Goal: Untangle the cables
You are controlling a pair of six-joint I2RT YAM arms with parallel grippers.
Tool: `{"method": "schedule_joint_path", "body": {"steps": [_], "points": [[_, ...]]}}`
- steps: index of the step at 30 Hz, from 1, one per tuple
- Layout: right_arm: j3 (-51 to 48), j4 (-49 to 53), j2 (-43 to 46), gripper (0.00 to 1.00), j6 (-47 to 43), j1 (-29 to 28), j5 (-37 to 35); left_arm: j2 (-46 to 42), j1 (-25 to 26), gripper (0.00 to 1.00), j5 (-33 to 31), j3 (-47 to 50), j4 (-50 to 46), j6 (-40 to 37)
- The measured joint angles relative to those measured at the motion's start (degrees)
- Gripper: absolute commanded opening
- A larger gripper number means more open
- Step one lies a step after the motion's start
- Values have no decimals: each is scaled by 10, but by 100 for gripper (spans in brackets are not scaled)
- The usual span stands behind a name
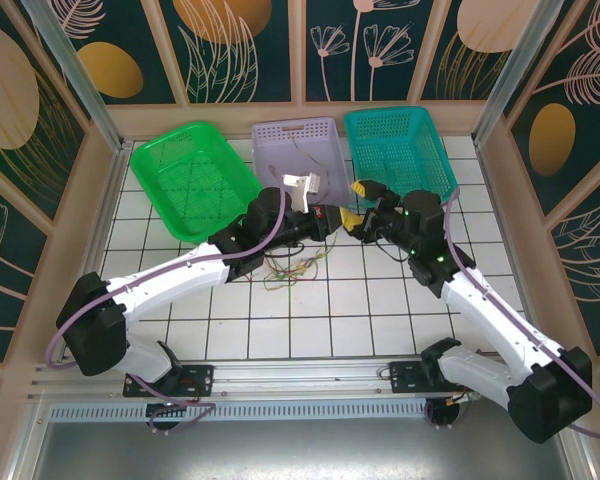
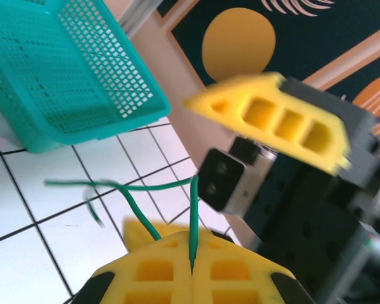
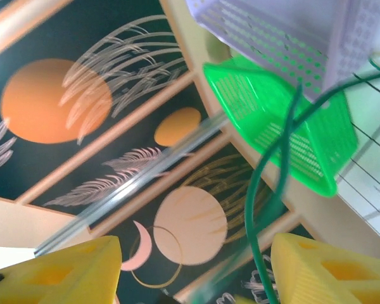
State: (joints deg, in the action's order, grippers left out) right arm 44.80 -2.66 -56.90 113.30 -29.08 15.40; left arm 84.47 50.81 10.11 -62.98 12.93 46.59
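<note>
From above, two arms reach to the middle of a white tiled bench [image 1: 280, 330]. The left hand [image 1: 336, 222] and right hand [image 1: 362, 201] meet tip to tip, just in front of a lavender basket [image 1: 300, 150]. A green basket [image 1: 192, 178] sits to its left and a teal basket [image 1: 400, 150] to its right. A loose tangle of cables [image 1: 290, 268] lies on the bench under the left forearm.

In the left wrist view, the left hand [image 2: 193, 269] is clenched, its two yellow fingers pressed together on a thin green cable [image 2: 194, 215]. The cable rises from the grip and bends away to the left above the tiles. One yellow finger [image 2: 272, 120] of the right hand hangs close above, with the teal basket [image 2: 69, 69] behind.

In the right wrist view, the right hand [image 3: 196, 278] is released, fingers wide apart. The green cable [image 3: 256, 209] runs between them, touching neither. Beyond are the green basket [image 3: 304, 145] and lavender basket [image 3: 285, 38].
</note>
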Motion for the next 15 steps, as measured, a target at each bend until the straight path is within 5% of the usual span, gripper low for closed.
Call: {"method": "schedule_joint_path", "body": {"steps": [9,15], "points": [[1,83,111,60,12,-17,9,0,0,0,-25,-8,-27,-16],[0,40,72,53,12,-17,-2,0,0,0,-9,-8,-27,-16]]}}
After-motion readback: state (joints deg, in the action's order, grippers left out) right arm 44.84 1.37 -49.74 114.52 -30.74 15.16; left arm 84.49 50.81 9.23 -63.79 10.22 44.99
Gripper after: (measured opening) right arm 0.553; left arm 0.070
